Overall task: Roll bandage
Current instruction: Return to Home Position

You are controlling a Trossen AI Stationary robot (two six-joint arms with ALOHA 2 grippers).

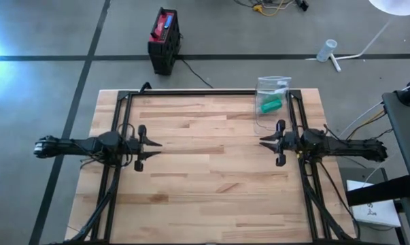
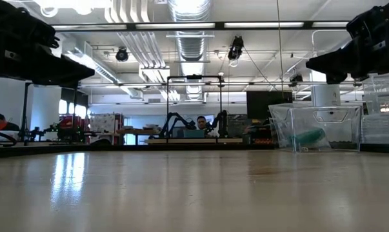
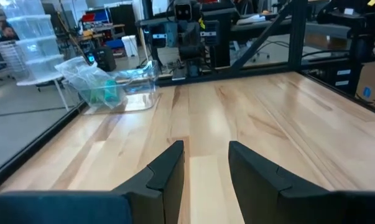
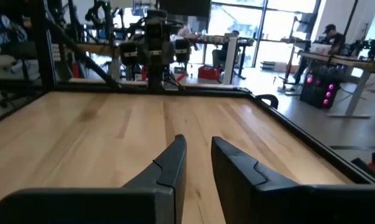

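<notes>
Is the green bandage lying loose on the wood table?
No, the green bandage sits inside the clear bin.

Grey concrete floor point(image 1: 55, 20), ceiling strip lights point(image 2: 181, 26)

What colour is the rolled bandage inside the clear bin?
Green, leaning teal. The bandage shows best in the high view.

Robotics lab, exposed ceiling ducts point(image 2: 189, 45), workbenches point(image 4: 336, 59), distant robot arms point(image 2: 175, 122)
</notes>
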